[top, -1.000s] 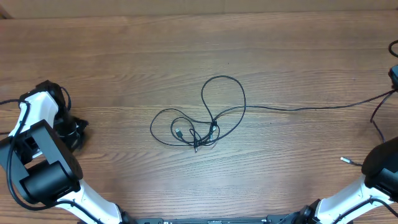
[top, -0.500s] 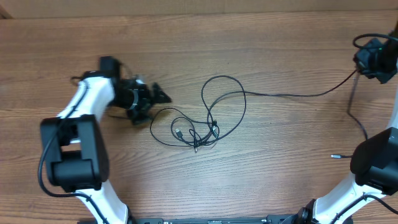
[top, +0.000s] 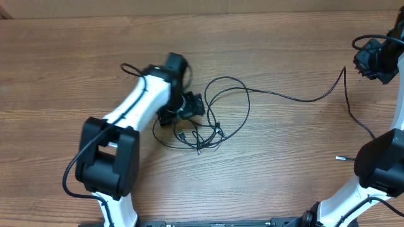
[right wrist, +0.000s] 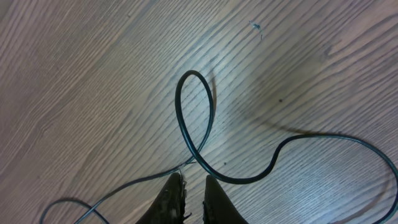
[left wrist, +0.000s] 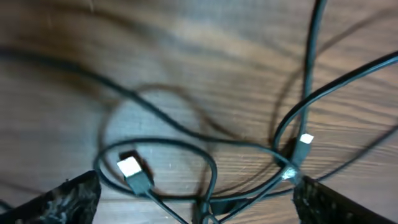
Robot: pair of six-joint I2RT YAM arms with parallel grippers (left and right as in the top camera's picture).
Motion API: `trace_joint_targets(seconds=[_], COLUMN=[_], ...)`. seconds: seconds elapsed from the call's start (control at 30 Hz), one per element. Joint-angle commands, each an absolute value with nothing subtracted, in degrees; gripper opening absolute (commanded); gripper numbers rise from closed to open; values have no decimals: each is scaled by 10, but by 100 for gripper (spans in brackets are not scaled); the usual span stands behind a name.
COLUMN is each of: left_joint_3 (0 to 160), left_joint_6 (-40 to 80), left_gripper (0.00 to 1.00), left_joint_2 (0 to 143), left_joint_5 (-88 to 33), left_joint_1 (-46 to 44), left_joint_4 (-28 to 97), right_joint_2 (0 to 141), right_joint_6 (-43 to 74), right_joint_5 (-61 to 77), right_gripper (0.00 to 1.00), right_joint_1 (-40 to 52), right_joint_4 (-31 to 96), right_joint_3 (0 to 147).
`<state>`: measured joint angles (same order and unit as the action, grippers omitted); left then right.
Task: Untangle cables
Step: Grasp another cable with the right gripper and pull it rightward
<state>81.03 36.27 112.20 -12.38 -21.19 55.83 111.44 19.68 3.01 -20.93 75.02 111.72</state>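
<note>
The cables (top: 211, 123) lie in a tangle of thin black loops at the middle of the table. My left gripper (top: 192, 106) is over the tangle's left side. It is open wide, with one finger on each side of the loops (left wrist: 205, 155), holding nothing. A pale-tipped plug (left wrist: 129, 167) and a second small plug (left wrist: 305, 140) lie among them. One strand (top: 297, 98) runs right to a sharp kink by my right gripper (top: 356, 65). That gripper (right wrist: 194, 180) is raised and shut but empty, with the strand clear of its fingertips. The strand's free plug end (top: 341, 157) rests on the table.
The wooden table (top: 284, 183) carries only the cables. Its back edge (top: 202, 12) runs along the top of the overhead view. The left arm (top: 136, 107) slants across the left half. The right arm's base (top: 379, 170) stands at the front right.
The left arm swung from the far left to the tangle, and its jaws opened wide. The right gripper moved back and left, drawing the long strand up into a kink.
</note>
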Motion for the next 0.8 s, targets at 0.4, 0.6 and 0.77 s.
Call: trace_joint_targets(seconds=[0.4,0.6,0.77], left_joint_3=[807,807,807], left_joint_6=[493,494,493], left_gripper=[37,6,4], left_joint_2=[1193,1229,1231], left_joint_5=[4,3,-11], left_joint_1=[-262,-262,-253], left_joint_4=[539,538,537], right_joint_2=[1114,1114,1114], right_joint_6=[194,195,277], right_joint_5=[146,233,283], right_gripper=[63,100,100], right_joint_1=[-201,-142,-53], right_joint_4=[812,774,647], right_joint_3=[1108,1046,917])
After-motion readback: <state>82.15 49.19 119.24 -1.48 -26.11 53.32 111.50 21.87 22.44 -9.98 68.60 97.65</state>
